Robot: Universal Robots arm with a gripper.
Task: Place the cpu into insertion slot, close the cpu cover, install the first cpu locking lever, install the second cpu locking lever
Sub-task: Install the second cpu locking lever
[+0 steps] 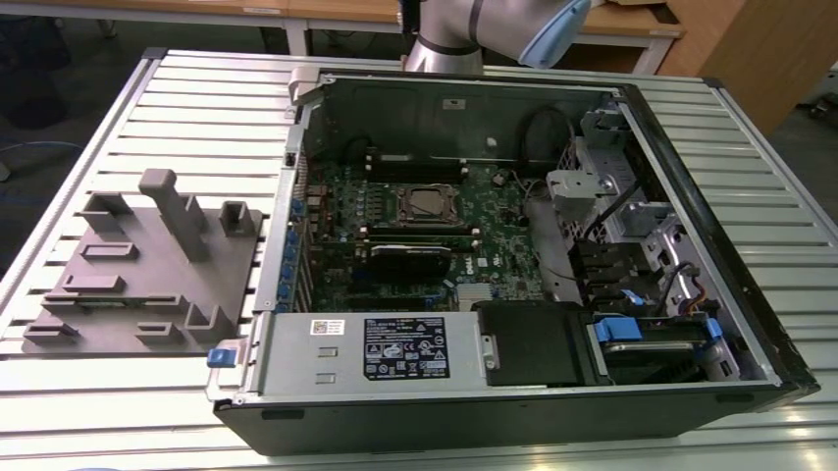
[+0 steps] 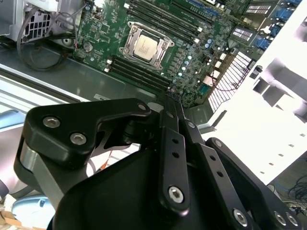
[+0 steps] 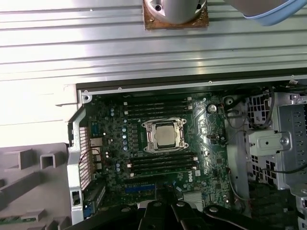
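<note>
**Q:** Exterior view first?

**R:** Open computer case (image 1: 524, 255) on a slatted table (image 1: 157, 98), grey fixture block (image 1: 137, 265) at the exterior view's left. The cpu (image 1: 426, 203) sits in the insertion slot (image 1: 404, 190) on the green motherboard (image 1: 392, 240). White stickers lie on the power supply (image 1: 360, 348); I leave their print unread.

**Q:** Second wrist view?

**R:** It adds the gripper (image 2: 171, 98), fingers pressed together, clamping nothing, above the case edge, well apart from the cpu (image 2: 145, 46). The cpu cover (image 2: 152, 34) lies flat, framing the chip.

**Q:** First wrist view?

**R:** The arm's base (image 3: 175, 12) stands beyond the case; the cpu (image 3: 165, 135) lies between the memory slots (image 3: 160, 163).
</note>
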